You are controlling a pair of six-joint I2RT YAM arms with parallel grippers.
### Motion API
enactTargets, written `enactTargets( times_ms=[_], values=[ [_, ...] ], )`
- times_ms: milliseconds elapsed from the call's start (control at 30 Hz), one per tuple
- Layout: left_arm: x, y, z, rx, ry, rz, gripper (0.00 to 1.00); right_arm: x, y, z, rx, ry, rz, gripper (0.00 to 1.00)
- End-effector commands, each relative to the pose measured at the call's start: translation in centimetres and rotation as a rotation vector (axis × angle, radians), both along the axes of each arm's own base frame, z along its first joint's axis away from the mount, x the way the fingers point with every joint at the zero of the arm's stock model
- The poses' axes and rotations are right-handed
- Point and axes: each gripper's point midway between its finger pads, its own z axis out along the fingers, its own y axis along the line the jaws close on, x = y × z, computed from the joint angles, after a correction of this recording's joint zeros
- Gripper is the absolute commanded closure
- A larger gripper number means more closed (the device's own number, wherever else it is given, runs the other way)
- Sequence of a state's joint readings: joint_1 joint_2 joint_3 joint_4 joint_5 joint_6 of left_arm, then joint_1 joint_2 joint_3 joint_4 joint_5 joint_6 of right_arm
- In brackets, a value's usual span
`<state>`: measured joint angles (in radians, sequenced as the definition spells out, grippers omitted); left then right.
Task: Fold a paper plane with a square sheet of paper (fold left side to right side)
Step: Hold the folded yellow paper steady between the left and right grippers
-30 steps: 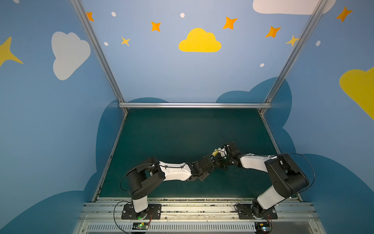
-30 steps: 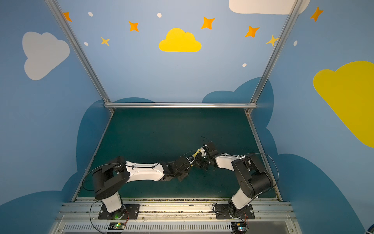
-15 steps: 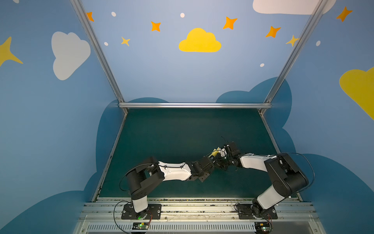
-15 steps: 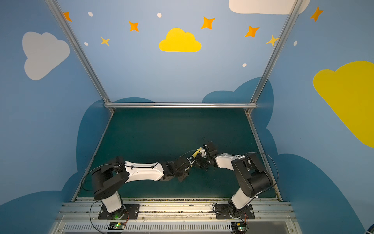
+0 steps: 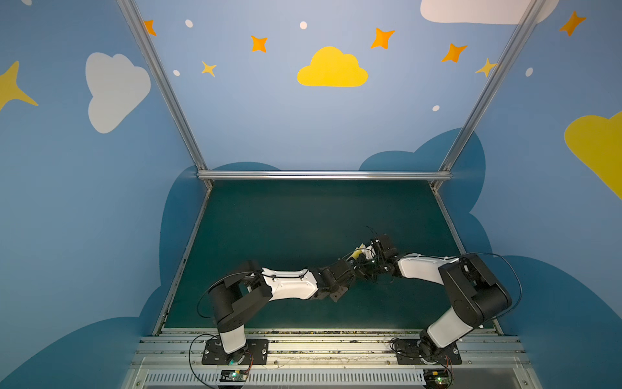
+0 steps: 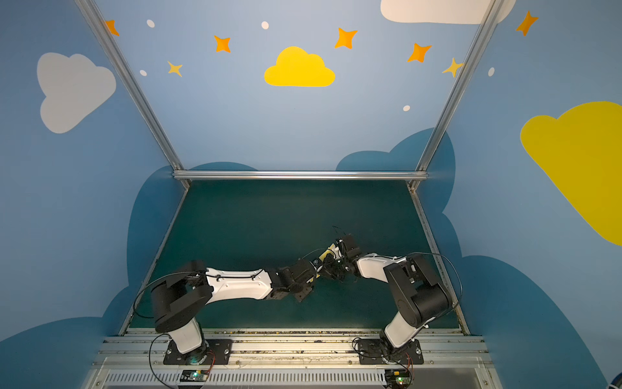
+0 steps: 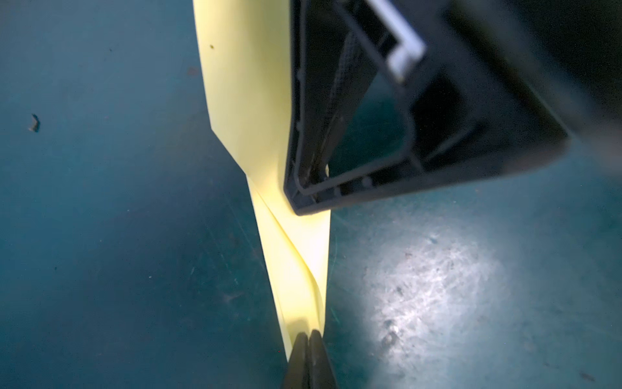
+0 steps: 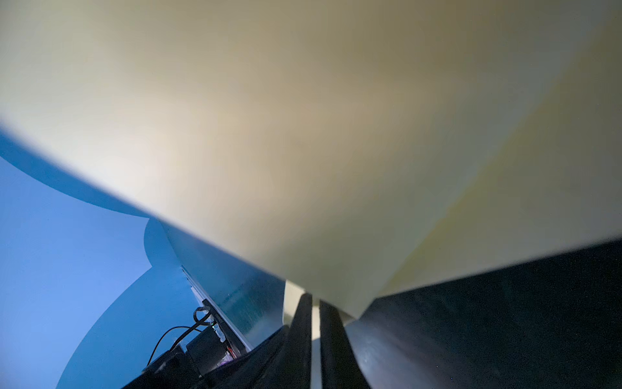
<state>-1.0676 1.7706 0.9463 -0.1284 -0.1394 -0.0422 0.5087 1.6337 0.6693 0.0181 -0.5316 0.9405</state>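
Observation:
The square sheet of paper is now a slim, layered pale yellow paper plane [image 7: 249, 101], held in the air between both grippers above the right middle of the green mat. In both top views only a small yellow bit [image 5: 361, 251] [image 6: 326, 253] shows between the wrists. My left gripper [image 7: 308, 335] [image 5: 352, 262] is shut on its narrow end. My right gripper [image 8: 314, 303] [image 7: 303, 192] [image 5: 367, 258] pinches the wider part, with paper [image 8: 303, 134] in the thin gap between its jaws. That paper fills most of the right wrist view.
The green mat [image 5: 303, 219] lies inside blue walls with aluminium posts and a rail [image 5: 323, 175] at the back. Both arm bases stand on the front metal rail [image 5: 319, 347]. A small scrap [image 7: 34, 123] lies on the mat.
Both arms stay in nearly the same place, wrists meeting over the mat. The paper between them has not visibly shifted.

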Motion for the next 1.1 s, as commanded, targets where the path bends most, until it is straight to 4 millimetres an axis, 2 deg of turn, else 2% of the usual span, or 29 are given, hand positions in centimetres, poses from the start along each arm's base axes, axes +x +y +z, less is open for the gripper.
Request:
enactTargets(
  times_ms=[0,133,267,400,733,1067],
  values=[
    [-1.9,-1.6,0.7,-0.031,0.037,-0.104,0.94,1.1,2.2,1.6,0.056,-0.054,0.034,0.90],
    [-1.7,-1.5,1.3,-0.051,0.026,-0.093,0.88,1.2,2.1,1.3,0.051,-0.052,0.031,0.91],
    [-1.7,-1.3,1.6,-0.052,0.013,-0.087,0.67,1.2,1.9,1.2,0.047,-0.050,0.027,0.91],
    [-1.7,-1.2,1.5,-0.047,0.010,-0.091,0.57,1.2,1.9,1.2,0.046,-0.049,0.026,0.91],
    [-1.1,-1.5,0.0,-0.006,-0.009,-0.103,0.52,1.3,1.9,1.2,0.047,-0.048,0.025,0.92],
    [-1.2,-1.4,-1.1,0.019,0.004,-0.115,0.60,1.2,1.8,1.3,0.048,-0.048,0.026,0.91]
  ],
)
